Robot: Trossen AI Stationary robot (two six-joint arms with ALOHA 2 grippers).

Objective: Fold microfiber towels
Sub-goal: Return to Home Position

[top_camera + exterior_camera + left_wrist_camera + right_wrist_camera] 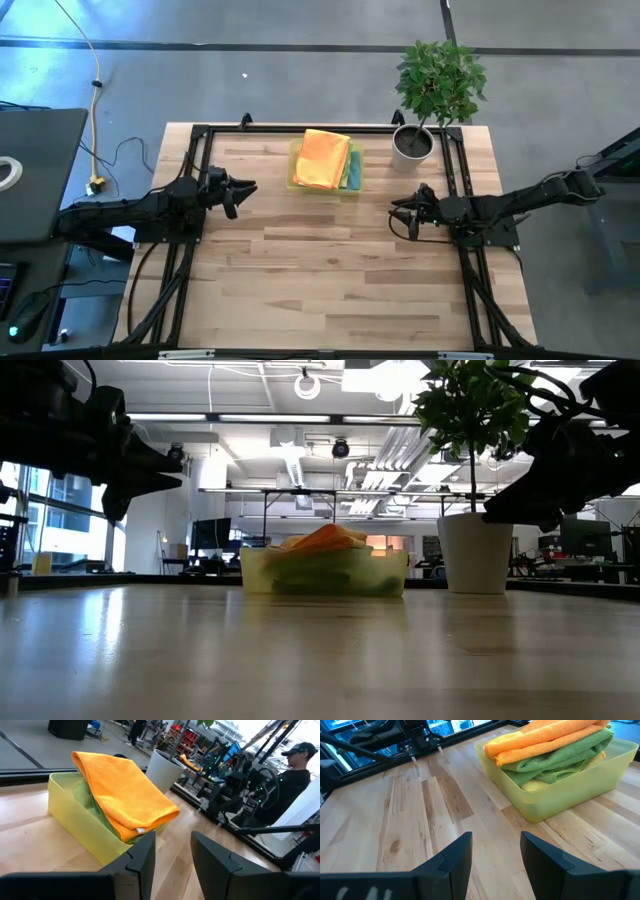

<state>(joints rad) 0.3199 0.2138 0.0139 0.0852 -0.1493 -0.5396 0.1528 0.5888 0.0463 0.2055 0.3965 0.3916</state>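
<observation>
Left gripper (pixel 243 188) and right gripper (pixel 400 212): fingers parted, empty, both well apart from the translucent yellow plastic tray (pixel 560 800). Folded microfiber towels (pixel 322 158), orange uppermost, stack above its rim. Risk: a jolt during arm retraction may slide the overhanging top towel out.

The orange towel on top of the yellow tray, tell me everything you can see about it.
The orange towel is a soft, fuzzy microfiber cloth, folded into a thick rectangle with layered edges and a small pale tag at one corner. It lies slightly tilted, topmost in the yellow tray, resting on a folded green towel and rising above the rim. The left gripper and right gripper, both open, are clear of it.
</observation>
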